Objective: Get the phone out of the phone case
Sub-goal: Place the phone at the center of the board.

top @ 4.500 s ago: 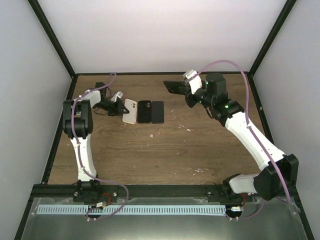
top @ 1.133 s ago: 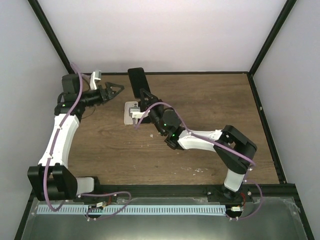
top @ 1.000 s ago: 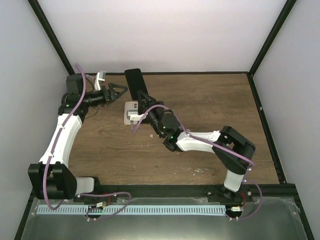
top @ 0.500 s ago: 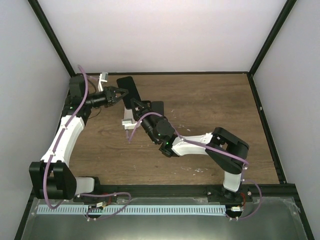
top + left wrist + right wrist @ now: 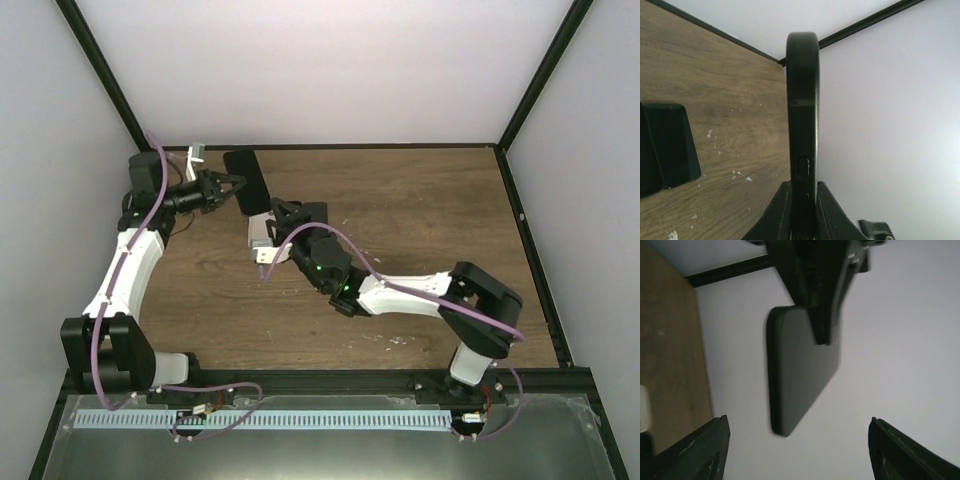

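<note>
The phone (image 5: 247,180) is a black slab held up in the air at the back left, and I cannot tell its case apart from it. My left gripper (image 5: 232,182) is shut on its left long edge. In the left wrist view the phone (image 5: 802,100) stands edge-on, side button showing, clamped in the left gripper (image 5: 803,184). My right gripper (image 5: 285,212) is open just below and to the right of it, touching nothing. From the right wrist the phone (image 5: 800,370) hangs ahead of the right gripper (image 5: 799,421), whose jaws stand wide apart.
A white phone-shaped item (image 5: 260,232) lies on the wooden table (image 5: 420,210) under the right gripper. A black flat item (image 5: 670,145) lies on the table beside it. A black frame rail (image 5: 330,146) and white walls bound the back.
The right gripper carried the black phone across to the left, the left gripper shut on it, and the right gripper opened and let go.
</note>
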`<state>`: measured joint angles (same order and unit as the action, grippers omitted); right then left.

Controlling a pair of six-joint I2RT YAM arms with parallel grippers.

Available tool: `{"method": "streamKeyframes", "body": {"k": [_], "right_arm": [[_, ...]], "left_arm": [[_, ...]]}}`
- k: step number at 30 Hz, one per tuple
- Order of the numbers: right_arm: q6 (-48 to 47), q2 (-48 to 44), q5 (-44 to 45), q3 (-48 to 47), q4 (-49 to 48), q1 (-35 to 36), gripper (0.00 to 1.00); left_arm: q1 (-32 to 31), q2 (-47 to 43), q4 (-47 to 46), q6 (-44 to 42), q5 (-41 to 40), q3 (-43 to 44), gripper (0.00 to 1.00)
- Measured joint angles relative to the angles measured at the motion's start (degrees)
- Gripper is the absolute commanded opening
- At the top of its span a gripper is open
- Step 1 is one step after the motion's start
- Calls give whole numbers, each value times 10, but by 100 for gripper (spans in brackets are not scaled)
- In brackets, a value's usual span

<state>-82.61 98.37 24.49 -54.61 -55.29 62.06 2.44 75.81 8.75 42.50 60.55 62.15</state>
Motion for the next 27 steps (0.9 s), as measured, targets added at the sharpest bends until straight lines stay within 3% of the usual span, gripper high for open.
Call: {"method": "streamKeyframes", "body": {"k": [8,15,20,27], "right_arm": [[243,-54,-59,-55,318,-13,83],[442,-90,-242,-149,539,-99,79],[579,-133,-403,-182,592,-174,74],[790,-118,-643,-211,589,-261,69]], "left_arm": [[13,0,3,-54,2,24,0],[14,-3,-7,-94,14,24,0],[14,-23,-67,-82,27,7,0],[-15,-46,-159,-44,45,-17,0]]}}
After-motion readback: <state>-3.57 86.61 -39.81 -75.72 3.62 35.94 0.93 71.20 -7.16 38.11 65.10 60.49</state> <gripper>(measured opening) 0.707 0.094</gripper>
